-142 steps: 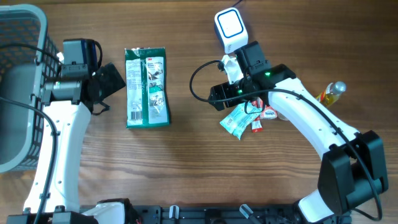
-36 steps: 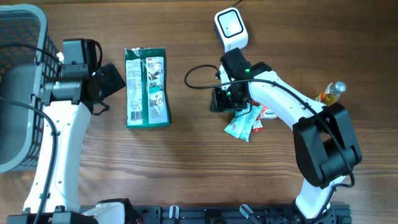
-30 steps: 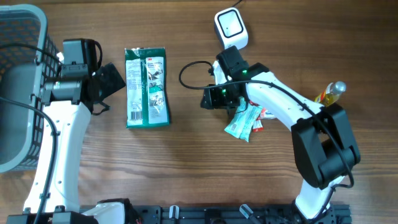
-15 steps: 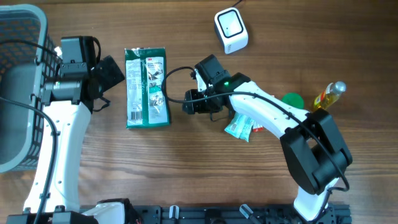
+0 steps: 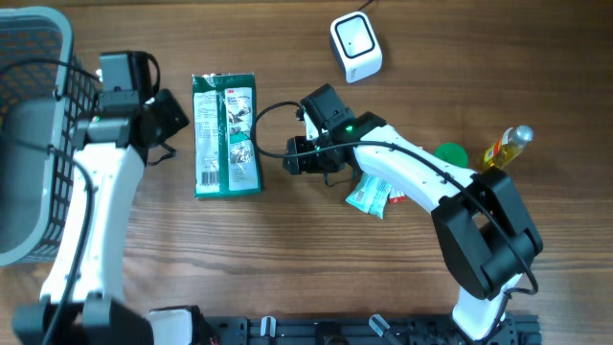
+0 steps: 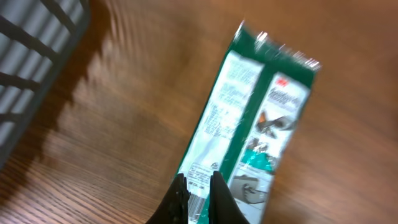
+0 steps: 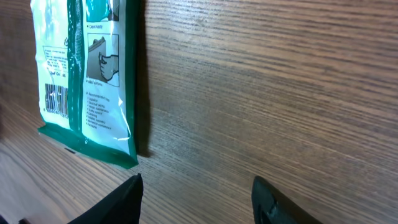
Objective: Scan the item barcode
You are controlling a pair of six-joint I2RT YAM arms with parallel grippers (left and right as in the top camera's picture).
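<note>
Green packet (image 5: 226, 134) lies left of the table's (image 5: 287, 268) centre. Left gripper (image 6: 194, 193) just snapped together, empty; right gripper (image 7: 198, 193), apart, came near, but the left is likelier to grab it.

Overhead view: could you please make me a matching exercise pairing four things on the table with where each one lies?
Things:
1. green packet
2. white scanner
3. grey basket
4. yellow bottle

Places:
A. at the far left edge of the view
B. at the top of the view, near the middle
C. flat on the wood, left of centre
D. on the right side

Pairs: 1-C, 2-B, 3-A, 4-D
</note>
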